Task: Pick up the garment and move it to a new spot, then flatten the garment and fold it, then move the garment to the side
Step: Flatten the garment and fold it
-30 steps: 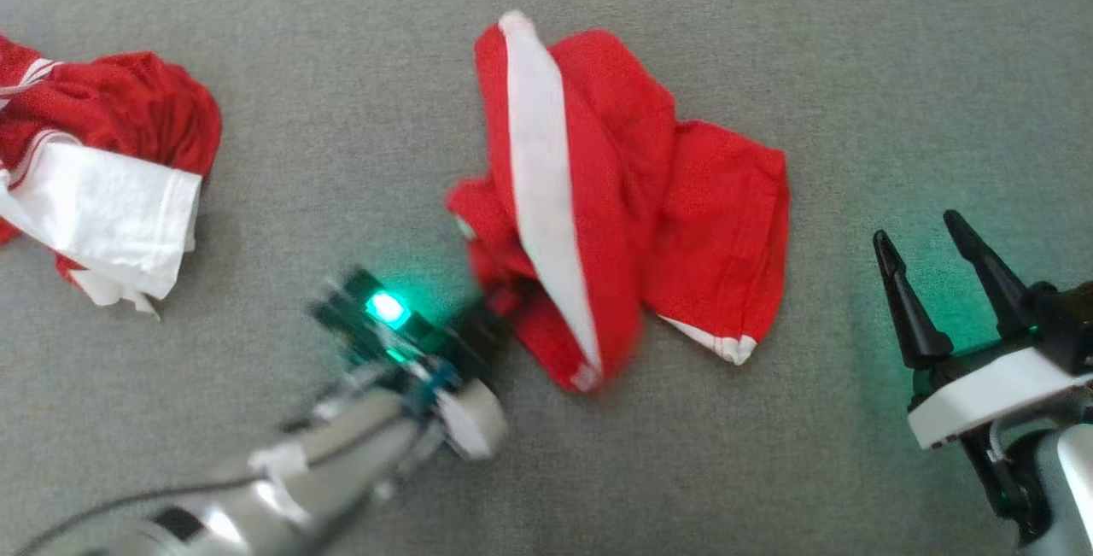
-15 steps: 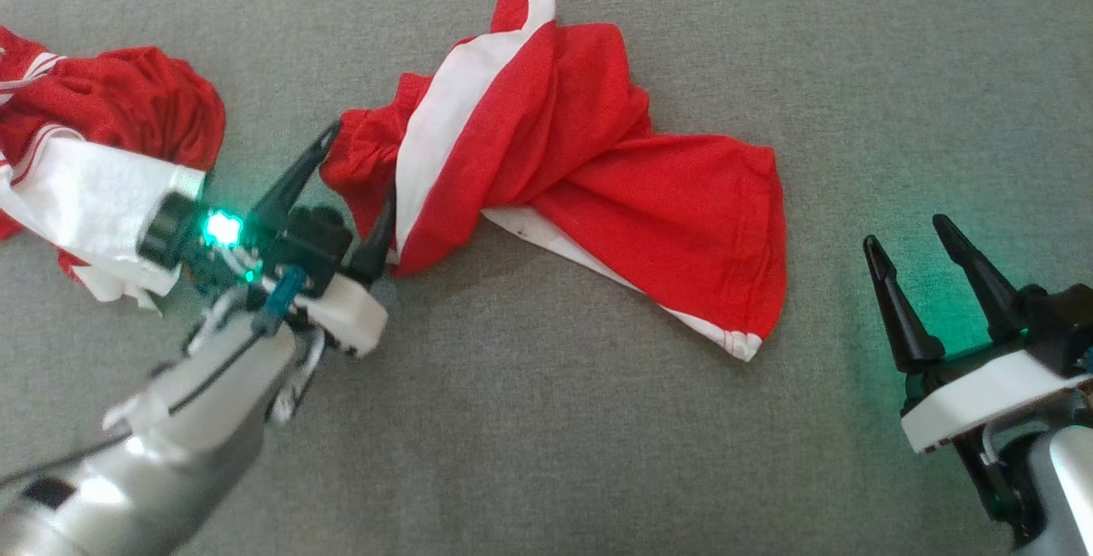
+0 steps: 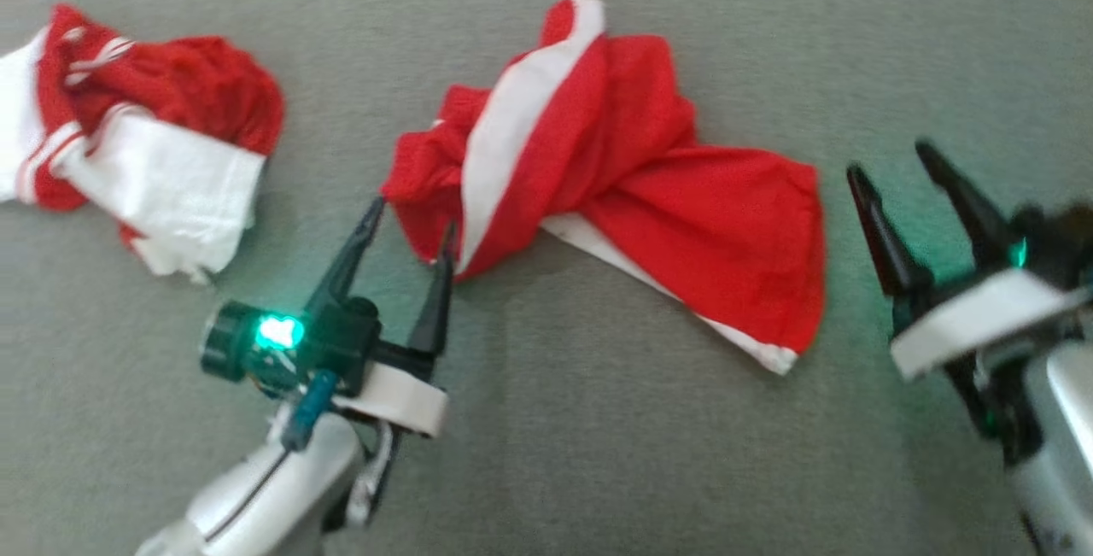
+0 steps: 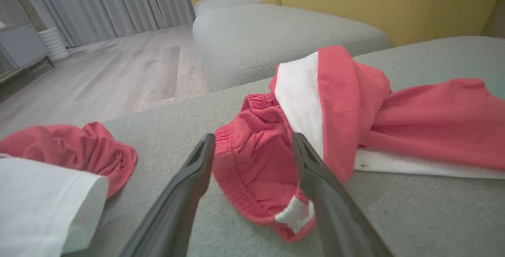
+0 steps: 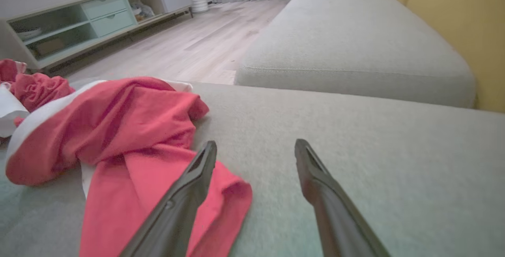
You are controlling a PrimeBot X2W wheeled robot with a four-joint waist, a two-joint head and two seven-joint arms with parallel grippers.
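Observation:
The garment (image 3: 615, 172) is a pair of red shorts with a white side stripe, lying crumpled and stretched across the grey cushion (image 3: 598, 453). My left gripper (image 3: 412, 216) is open at its left end. In the left wrist view the gathered waistband of the garment (image 4: 252, 170) lies between the spread fingers of the left gripper (image 4: 252, 142), and nothing is gripped. My right gripper (image 3: 890, 159) stands open just right of the garment's leg hem. In the right wrist view the right gripper (image 5: 255, 143) is open over bare cushion, with the garment (image 5: 130, 130) to its left.
A second red and white garment (image 3: 162, 137) lies bunched at the far left, also seen as the second garment (image 4: 59, 162). A yellow backrest (image 4: 375, 0) rises behind the cushion. Another grey cushion (image 5: 355, 40), wooden floor and a low cabinet (image 5: 79, 16) lie beyond.
My left gripper pulled the garment's waistband end to the left, stretching it out, then opened and let go. The head camera has shifted, moving the whole picture.

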